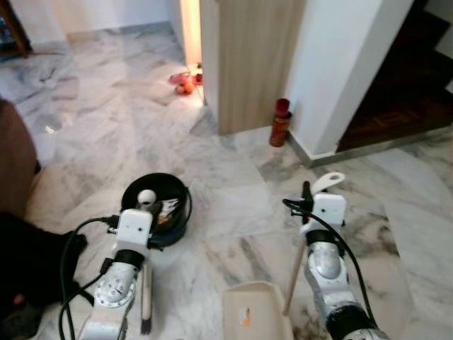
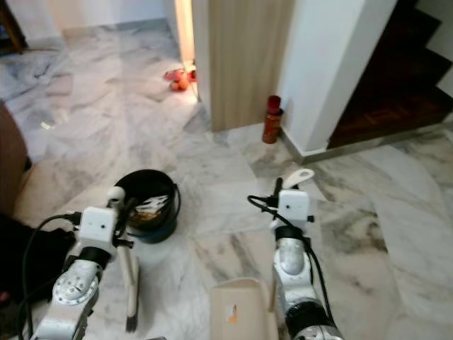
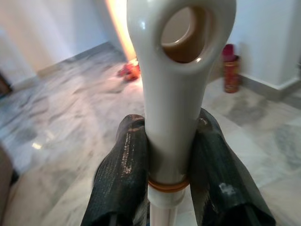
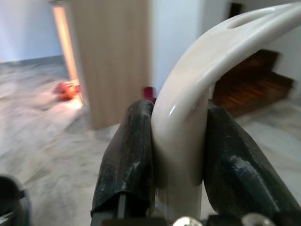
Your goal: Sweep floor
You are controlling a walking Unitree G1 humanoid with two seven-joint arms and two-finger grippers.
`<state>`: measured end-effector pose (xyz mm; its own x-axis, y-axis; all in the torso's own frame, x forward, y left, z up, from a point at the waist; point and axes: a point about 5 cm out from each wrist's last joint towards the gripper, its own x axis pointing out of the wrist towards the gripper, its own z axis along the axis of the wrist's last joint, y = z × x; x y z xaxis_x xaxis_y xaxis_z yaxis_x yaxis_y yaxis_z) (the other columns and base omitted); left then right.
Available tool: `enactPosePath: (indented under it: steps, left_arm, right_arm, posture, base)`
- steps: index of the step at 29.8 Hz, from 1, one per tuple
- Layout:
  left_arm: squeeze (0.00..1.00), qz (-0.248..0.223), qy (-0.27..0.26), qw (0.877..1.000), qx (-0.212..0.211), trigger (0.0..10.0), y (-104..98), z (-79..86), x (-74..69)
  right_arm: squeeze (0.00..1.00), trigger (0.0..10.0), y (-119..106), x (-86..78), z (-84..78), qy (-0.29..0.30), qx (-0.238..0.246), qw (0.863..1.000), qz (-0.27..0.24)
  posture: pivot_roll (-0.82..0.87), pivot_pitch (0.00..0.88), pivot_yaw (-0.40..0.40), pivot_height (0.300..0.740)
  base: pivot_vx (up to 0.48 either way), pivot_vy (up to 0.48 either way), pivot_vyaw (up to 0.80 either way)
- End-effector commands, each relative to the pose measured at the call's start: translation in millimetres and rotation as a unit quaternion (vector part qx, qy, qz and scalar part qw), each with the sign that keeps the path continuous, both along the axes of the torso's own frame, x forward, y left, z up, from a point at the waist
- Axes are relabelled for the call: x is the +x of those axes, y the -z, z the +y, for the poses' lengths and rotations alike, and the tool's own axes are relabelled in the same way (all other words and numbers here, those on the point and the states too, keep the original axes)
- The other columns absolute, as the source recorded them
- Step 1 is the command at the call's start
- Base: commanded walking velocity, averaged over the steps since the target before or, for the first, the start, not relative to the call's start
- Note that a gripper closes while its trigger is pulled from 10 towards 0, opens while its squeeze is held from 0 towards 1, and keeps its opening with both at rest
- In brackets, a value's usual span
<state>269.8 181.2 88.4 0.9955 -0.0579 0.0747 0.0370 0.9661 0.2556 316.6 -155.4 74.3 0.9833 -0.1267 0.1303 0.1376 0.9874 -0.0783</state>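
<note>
Claws both grip: left claw clamped around the broom handle, right claw around the dustpan handle.

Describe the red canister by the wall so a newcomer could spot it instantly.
Find the light wooden panel rising from the grey marble floor. At its right foot, against the white wall corner, stands the small red cylindrical canister, upright, unlike the red-orange clutter lying in the lit doorway.

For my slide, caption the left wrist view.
Left gripper jaws clamp the cream broom handle above marble floor.
</note>
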Motion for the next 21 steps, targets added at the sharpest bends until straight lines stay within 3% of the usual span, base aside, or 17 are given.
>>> enactPosePath:
  steps: [1, 21]
  left_arm:
    - [0.00, -0.013, 0.013, 1.000, 0.004, 10.0, -4.9, -6.3, 2.2]
    - [0.00, -0.017, 0.017, 1.000, 0.002, 10.0, -2.9, -9.2, 0.4]
  right_arm:
    - [0.00, 10.0, 1.7, -1.6, -8.3, 0.014, -0.003, 1.000, 0.003]
    - [0.00, 10.0, 1.5, -0.7, -12.0, 0.017, -0.010, 1.000, 0.004]
  posture:
    - [0.15, 0.081, 0.012, 0.740]
    - [0.14, 0.040, -0.008, 0.740]
  base:
    - [0.000, -0.296, -0.80]
    - [0.000, 0.000, -0.80]
